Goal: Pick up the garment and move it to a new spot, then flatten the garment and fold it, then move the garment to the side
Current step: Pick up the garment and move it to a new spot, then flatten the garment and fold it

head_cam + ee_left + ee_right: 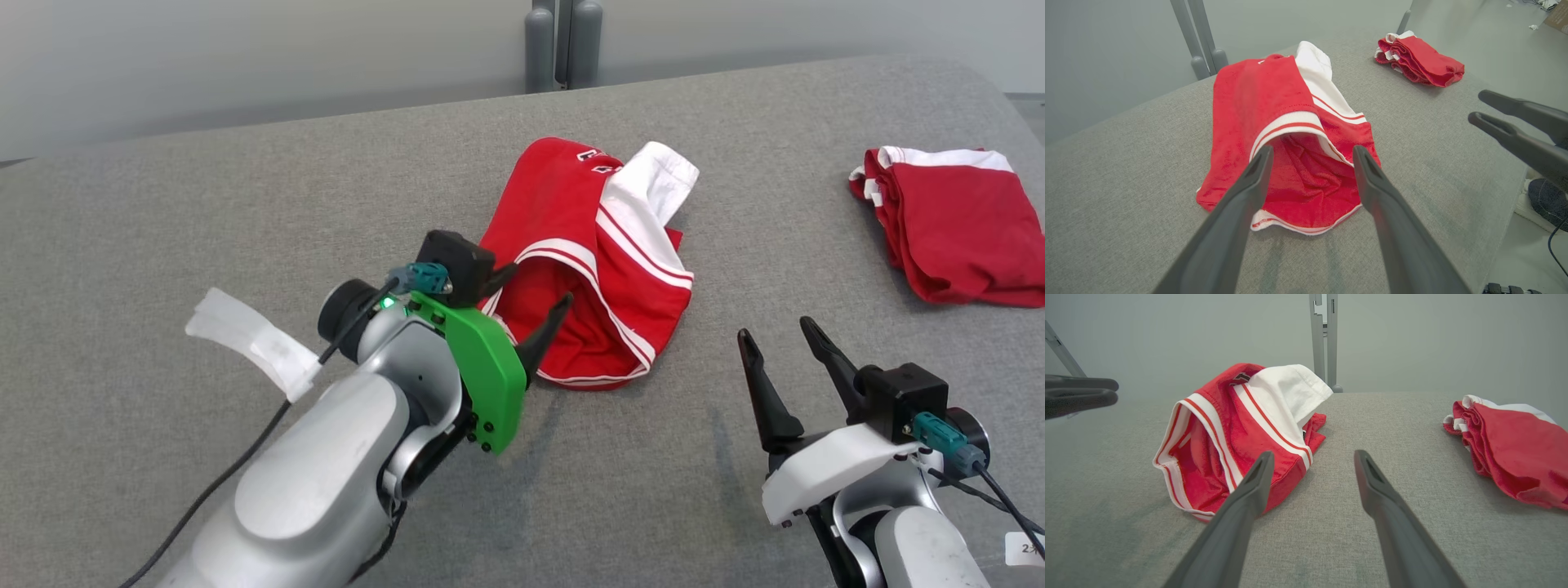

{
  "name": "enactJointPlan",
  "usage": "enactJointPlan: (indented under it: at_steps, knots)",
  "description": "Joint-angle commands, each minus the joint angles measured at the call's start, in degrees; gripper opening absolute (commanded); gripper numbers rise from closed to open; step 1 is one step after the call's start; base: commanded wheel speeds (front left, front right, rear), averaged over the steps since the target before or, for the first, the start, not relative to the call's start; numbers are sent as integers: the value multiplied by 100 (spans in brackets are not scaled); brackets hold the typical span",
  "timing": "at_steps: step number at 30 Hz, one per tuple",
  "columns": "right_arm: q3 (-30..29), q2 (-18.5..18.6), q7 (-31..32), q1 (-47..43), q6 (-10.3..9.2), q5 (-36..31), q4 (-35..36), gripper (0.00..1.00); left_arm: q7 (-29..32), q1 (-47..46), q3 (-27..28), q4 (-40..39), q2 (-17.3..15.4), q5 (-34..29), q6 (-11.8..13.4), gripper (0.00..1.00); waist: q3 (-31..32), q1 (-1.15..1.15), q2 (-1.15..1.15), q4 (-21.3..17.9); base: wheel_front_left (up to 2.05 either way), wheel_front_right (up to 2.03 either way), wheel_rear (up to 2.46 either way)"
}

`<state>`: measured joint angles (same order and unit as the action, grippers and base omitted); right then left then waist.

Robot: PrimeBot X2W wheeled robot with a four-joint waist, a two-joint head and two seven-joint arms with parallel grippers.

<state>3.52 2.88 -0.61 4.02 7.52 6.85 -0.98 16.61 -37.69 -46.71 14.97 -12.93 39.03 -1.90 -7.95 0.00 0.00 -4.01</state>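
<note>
The garment (588, 261) is a red jersey piece with white trim and a white panel, crumpled in a heap mid-table, its open hem facing me. My left gripper (537, 286) hovers open at the heap's near-left edge, holding nothing. From the left wrist, the garment (1274, 106) lies just beyond the spread fingers of the left gripper (1312, 150). My right gripper (775, 329) is open and empty over bare table, to the right of the heap. The right wrist view has the garment (1229, 416) ahead-left of the right gripper (1312, 455).
A second red and white garment (955, 220) lies folded at the table's far right. A strip of white tape (245, 335) lies left of my left arm. Grey posts (563, 41) stand behind the grey padded table (245, 204). A dark shoe (1543, 200) shows below the table's edge.
</note>
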Motion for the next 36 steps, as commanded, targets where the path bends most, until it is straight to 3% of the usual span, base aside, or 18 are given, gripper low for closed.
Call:
enactJointPlan:
  at_steps: [1,7,22,28,29,30,31,32,36]
  knots:
    - [0,4,-1,-37,-6,19,32,100,43,125,-22,-52,25,16,50,100,75,0,0,71,0,0,0]
    - [32,4,21,-16,-7,55,112,100,-24,432,-12,-63,192,241,170,100,-34,0,0,-73,0,0,0]
    - [73,2,-146,111,-6,181,49,100,-491,27,368,1119,538,331,522,100,-502,0,0,-802,0,0,0]
    - [17,3,-222,158,-7,171,-12,100,-868,-123,479,1365,615,420,318,100,-582,0,0,-836,0,0,0]
    - [10,2,-226,165,-7,169,-21,100,-922,-144,492,1366,631,440,277,76,-580,0,0,-819,0,0,0]
    - [10,2,-226,165,-7,169,-21,100,-922,-144,492,1366,631,440,277,76,-580,0,0,-819,0,0,0]
    - [14,2,-228,176,-6,166,-32,100,-973,-167,493,1372,643,448,229,42,-574,0,0,-798,0,0,0]
    - [23,2,-236,181,-6,165,-43,100,-1040,-185,490,1368,662,446,189,0,-565,0,0,-775,0,0,0]
    - [39,3,-236,189,-6,148,-77,100,-1334,-210,562,1301,729,538,36,0,-500,0,0,-665,0,0,0]
